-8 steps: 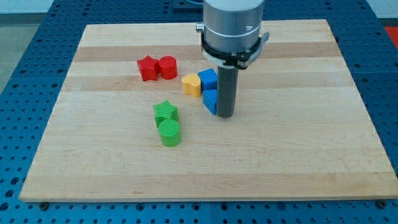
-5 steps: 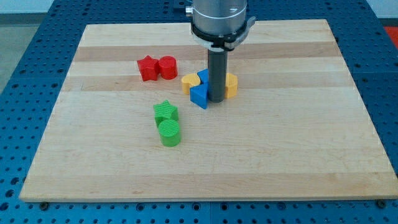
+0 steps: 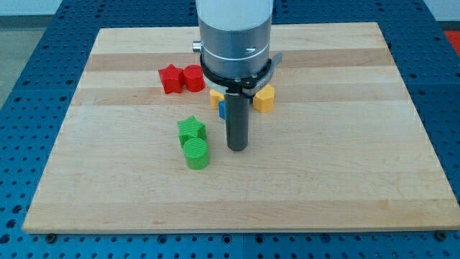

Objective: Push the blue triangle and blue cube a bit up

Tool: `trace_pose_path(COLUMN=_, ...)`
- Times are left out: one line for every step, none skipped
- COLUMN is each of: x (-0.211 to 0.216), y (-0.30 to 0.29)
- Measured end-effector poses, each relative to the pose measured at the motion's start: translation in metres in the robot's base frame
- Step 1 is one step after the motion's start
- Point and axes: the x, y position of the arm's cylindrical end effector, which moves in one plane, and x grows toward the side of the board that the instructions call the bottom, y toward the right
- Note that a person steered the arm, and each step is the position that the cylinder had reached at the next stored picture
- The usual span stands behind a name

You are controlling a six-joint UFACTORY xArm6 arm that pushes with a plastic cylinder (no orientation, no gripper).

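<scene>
My tip (image 3: 236,148) rests on the counter (image 3: 345,165), below a mostly hidden blue block (image 3: 222,109); there is no hand. Risk: upward pushing may disturb the yellow block (image 3: 264,99).

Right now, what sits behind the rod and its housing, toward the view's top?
A sliver of a blue block shows left of the rod, with a yellow block above it and another yellow block to the right. The rest of the blue pieces is covered. My tip rests below them.
</scene>
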Motion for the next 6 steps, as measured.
trace_pose_path(x=-0.01, y=-0.004)
trace_pose_path(x=-0.018, y=-0.007)
trace_pose_path(x=-0.027, y=-0.007)
trace_pose_path(x=-0.035, y=-0.007)
trace_pose_path(x=-0.047, y=-0.007)
trace_pose_path(x=-0.055, y=-0.007)
